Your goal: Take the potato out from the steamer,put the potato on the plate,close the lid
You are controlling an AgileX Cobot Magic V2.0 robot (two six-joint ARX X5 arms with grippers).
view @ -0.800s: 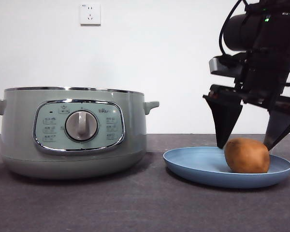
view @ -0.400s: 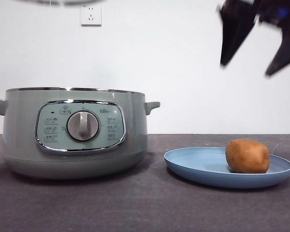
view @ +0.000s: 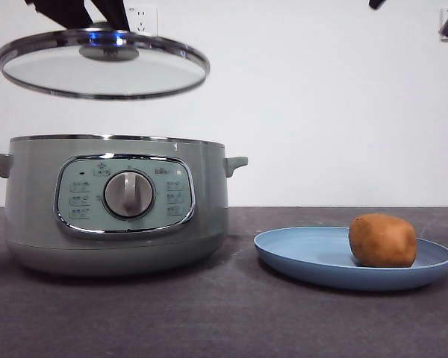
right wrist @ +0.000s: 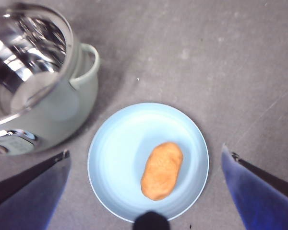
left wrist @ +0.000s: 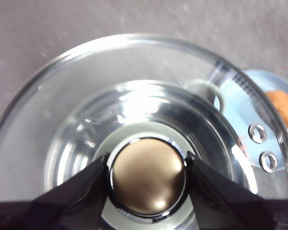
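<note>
Holding the lid [view: 103, 68] by its knob [left wrist: 148, 176] between the left claw [left wrist: 147, 173]'s pinched jaws, I have it hanging level right under that claw, with the pot [view: 112, 205] below it. I want to lower it straight so its rim meets the pot's rim all round before I let go. The potato [right wrist: 162, 170] lies on the plate [right wrist: 120, 143] under my right claw [right wrist: 144, 165], which is spread wide and empty.

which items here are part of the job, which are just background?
Job items:
- potato, lying on the plate
- steamer, open
- lid, held above the steamer by the left gripper, jaws clamped on its knob
- right gripper, open, high above the plate

Background:
- wall socket
- dark grey table
</note>
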